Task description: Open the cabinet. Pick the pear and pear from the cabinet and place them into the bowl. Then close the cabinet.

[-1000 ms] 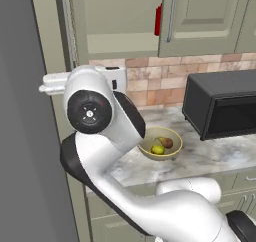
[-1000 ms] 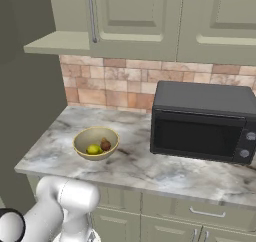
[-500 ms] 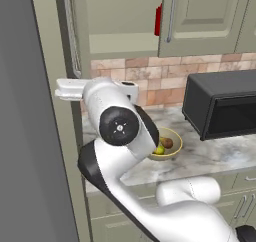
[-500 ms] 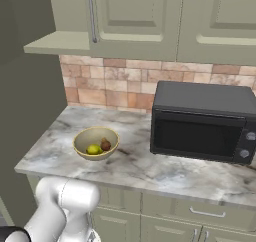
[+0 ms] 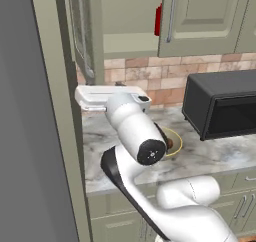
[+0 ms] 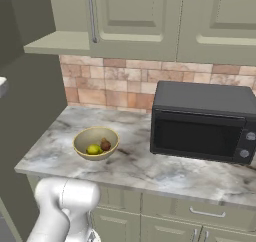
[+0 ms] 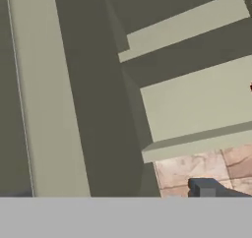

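Observation:
The sage-green cabinet (image 5: 125, 21) has its left door (image 5: 81, 36) swung open; its right door (image 6: 135, 11) is shut. On the counter, the golden-tan bowl (image 6: 96, 142) holds a yellow-green pear (image 6: 93, 149) with a browner pear (image 6: 105, 145) beside it. In the left base view my arm covers most of the bowl (image 5: 175, 141). My gripper (image 5: 85, 99) points forward, level below the open door's lower edge. One dark fingertip (image 7: 204, 188) stands far off to one side with nothing beside it, so the jaws are open and empty.
A red squeeze bottle (image 5: 158, 18) stands inside the cabinet at its right side. A black microwave (image 6: 202, 121) sits on the counter right of the bowl. A tall dark panel (image 5: 30, 136) walls off the left. Lower cabinets (image 6: 200, 221) run under the counter.
The arm's elbow has swung right and down in front of the bowl. The hand has dropped lower beside the open door. Both fruits lie in the bowl as before.

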Tool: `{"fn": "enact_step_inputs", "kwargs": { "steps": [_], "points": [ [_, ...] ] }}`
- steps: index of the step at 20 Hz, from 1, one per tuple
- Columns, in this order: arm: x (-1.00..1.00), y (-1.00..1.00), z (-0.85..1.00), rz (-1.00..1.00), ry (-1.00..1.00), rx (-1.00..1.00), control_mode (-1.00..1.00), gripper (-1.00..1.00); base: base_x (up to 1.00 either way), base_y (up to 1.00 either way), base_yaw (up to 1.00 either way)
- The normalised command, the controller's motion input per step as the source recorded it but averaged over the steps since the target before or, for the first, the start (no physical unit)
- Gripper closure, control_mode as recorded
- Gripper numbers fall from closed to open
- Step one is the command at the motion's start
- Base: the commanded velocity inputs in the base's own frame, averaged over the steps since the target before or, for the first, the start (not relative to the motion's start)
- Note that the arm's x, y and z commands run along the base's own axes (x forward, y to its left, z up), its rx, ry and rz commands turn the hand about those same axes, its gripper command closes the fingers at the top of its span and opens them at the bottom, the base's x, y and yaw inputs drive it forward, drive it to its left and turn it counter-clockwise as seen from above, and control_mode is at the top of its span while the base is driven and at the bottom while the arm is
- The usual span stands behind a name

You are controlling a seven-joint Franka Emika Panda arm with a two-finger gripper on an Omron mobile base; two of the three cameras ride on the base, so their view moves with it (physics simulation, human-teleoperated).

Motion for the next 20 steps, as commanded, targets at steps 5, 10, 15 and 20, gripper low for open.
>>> {"fn": "enact_step_inputs", "kwargs": {
  "steps": [5,10,15,20],
  "points": [
    [0.84,-0.76,0.0,-0.22,-0.01,0.01,-1.0,-1.0,0.0,0.0,0.0],
    [1.0,-0.93,0.0,-0.36,0.04,0.04,-1.0,-1.0,0.0,0.0,0.0],
    [1.0,-0.87,-0.08,-0.31,0.1,0.07,-1.0,-1.0,0.0,0.0,0.0],
    [1.0,-0.73,-0.05,-0.24,0.11,0.08,-1.0,-1.0,0.0,0.0,0.0]
  ]
}}
